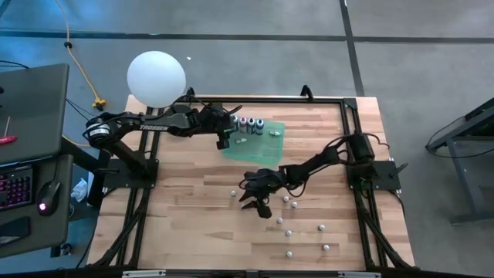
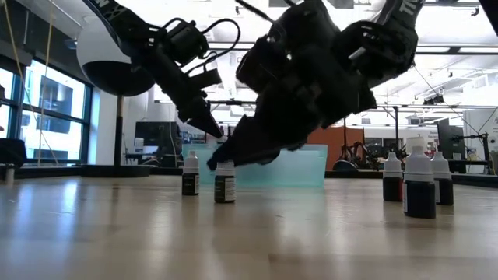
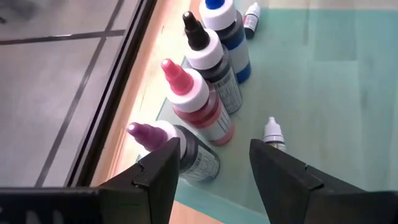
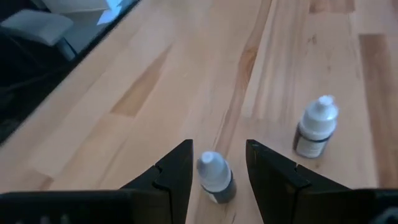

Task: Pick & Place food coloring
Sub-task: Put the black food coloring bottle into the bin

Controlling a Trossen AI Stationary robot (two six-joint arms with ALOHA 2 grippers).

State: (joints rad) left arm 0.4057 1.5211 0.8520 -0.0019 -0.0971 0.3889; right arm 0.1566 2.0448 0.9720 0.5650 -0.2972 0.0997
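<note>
Four larger food coloring bottles (image 3: pixel 205 93), with purple, pink, black and blue tops, stand in a row along the far edge of a green tray (image 1: pixel 258 150). A tiny white-capped bottle (image 3: pixel 272 134) lies on the tray near them. My left gripper (image 3: pixel 214 149) hangs open over the tray, its fingers by the purple-topped bottle (image 3: pixel 186 152) and the tiny one. Several tiny bottles (image 1: pixel 289 232) stand scattered on the wooden table. My right gripper (image 4: pixel 217 149) is open and low over the table, with its fingers on either side of one upright tiny bottle (image 4: pixel 214 174), apart from it.
Another tiny bottle (image 4: pixel 316 127) stands close beside the right gripper. A large white globe (image 1: pixel 157 77) sits off the table's far left corner. A black frame (image 1: pixel 351 108) runs around the table. Bare wood lies left of the right gripper.
</note>
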